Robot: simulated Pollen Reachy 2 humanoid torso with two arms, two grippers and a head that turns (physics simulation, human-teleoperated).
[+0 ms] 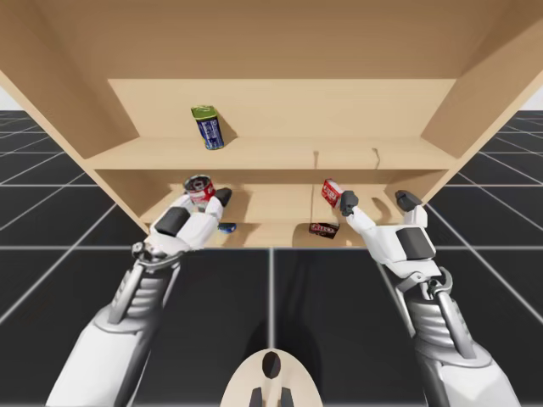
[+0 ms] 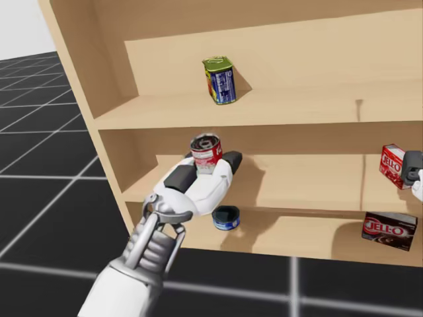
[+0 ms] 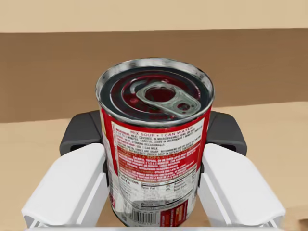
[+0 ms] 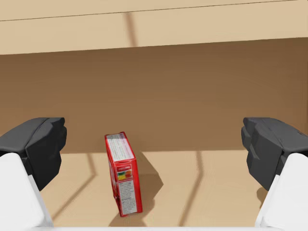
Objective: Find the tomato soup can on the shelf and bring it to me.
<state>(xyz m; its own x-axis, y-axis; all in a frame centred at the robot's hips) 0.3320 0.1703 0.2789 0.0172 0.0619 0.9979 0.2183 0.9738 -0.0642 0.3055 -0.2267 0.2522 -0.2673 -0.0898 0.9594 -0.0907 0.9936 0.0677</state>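
since the red-and-white metal soup can must leave the tan wooden shelf, the robot's left gripper clamps its sides in front of the middle compartment, while the right gripper hangs spread wide, empty.

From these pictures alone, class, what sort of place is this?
Probably a simulated pantry test scene: a wooden shelf unit on a black grid floor, with groceries: a red-and-white metal soup can in my left gripper, a red cardboard box, a green-topped blue can.
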